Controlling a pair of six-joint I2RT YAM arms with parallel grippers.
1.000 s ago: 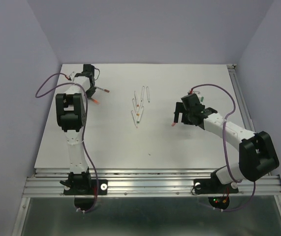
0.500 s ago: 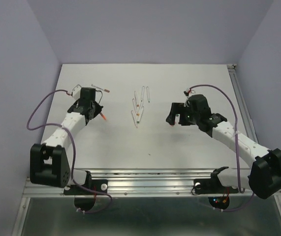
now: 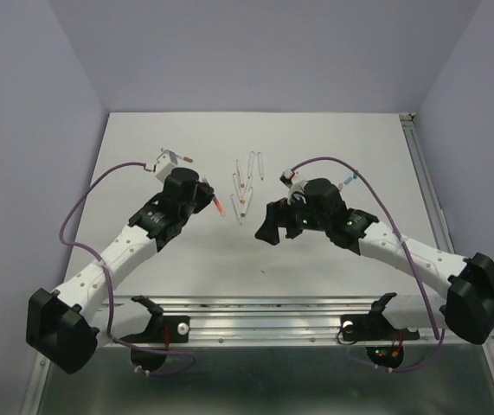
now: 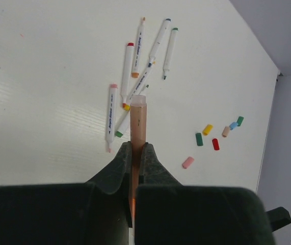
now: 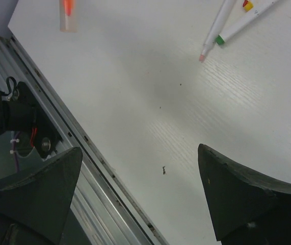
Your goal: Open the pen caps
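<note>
Now nose to nose: both arms swing in to mid-table for another cap pull.

Clamped tight on an orange pen, the left gripper has carried it in from the far-left corner and points it right, towards the right gripper, whose jaws gape wide and empty just near of the pile of pens. That looks like the set-up for the right side to seize the clear cap and pull. Behind each gripper the forearm slopes down over the table, elbows held high out towards the near corners. Loose pen caps lie scattered on the table's right side.
</note>
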